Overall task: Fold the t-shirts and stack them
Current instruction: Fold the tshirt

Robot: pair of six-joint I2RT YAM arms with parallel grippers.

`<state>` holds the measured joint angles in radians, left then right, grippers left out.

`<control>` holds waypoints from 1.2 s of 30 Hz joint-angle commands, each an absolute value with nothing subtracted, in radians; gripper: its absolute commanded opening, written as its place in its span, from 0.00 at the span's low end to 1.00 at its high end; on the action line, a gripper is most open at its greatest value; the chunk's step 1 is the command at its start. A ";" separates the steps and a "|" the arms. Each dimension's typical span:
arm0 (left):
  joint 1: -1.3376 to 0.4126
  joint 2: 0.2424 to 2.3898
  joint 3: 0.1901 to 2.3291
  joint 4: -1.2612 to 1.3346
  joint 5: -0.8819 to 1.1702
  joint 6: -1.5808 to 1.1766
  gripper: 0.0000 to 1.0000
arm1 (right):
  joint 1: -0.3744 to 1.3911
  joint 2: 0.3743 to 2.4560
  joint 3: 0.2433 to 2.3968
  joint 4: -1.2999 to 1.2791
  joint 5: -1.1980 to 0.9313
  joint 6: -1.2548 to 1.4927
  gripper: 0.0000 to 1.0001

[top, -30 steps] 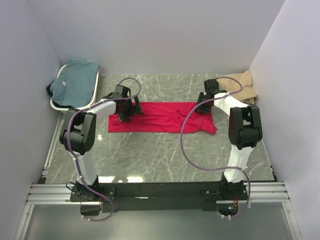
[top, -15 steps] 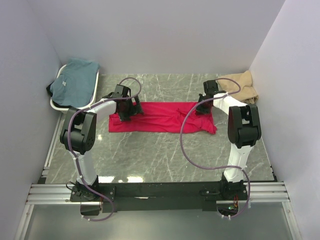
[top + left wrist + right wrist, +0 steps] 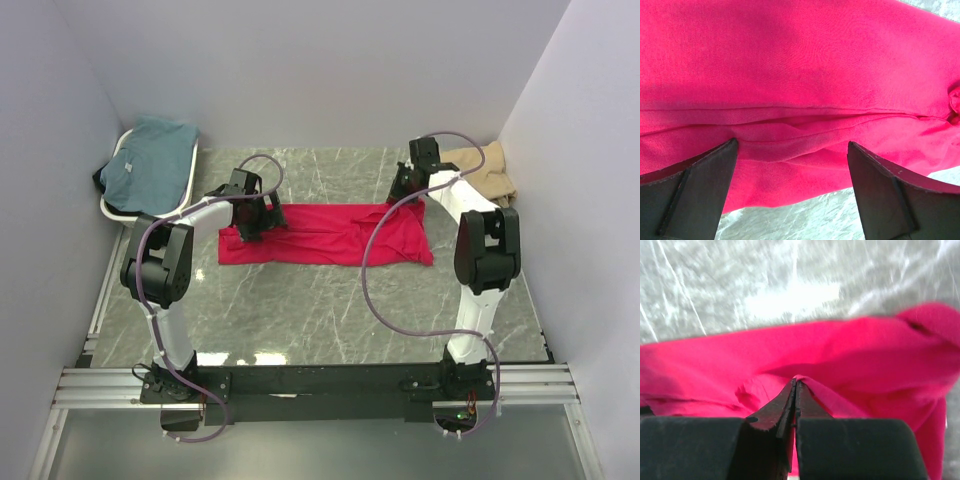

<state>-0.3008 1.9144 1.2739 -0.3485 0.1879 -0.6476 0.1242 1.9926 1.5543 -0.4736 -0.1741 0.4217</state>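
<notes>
See only part of crimson t-shirt (image 3: pixel 800 65) up close. Note left end effector (image 3: pixel 792 145) spread over it, right end effector (image 3: pixel 795 387) pinching its fold.

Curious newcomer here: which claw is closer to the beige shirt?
Right. The right gripper pinches the red shirt beside the beige shirt; the left gripper hangs open at its other end.

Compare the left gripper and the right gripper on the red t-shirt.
The left gripper is open, fingers spread over the red t-shirt; the right gripper is shut on a pinch of it. The left gripper sits at the shirt's left end, the right gripper at its far right corner. Both are at the same shirt.
</notes>
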 commanded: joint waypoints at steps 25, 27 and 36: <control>-0.305 1.899 1.315 -0.324 0.189 -0.598 0.99 | 0.100 1.779 1.356 -0.470 -0.207 0.377 0.46; -0.305 1.919 1.338 -0.325 0.167 -0.603 0.99 | 0.100 1.760 1.284 -0.453 -0.215 0.385 0.46; -0.302 1.884 1.330 -0.472 -0.041 -0.609 0.99 | 0.089 1.815 1.178 -0.396 -0.210 0.405 0.47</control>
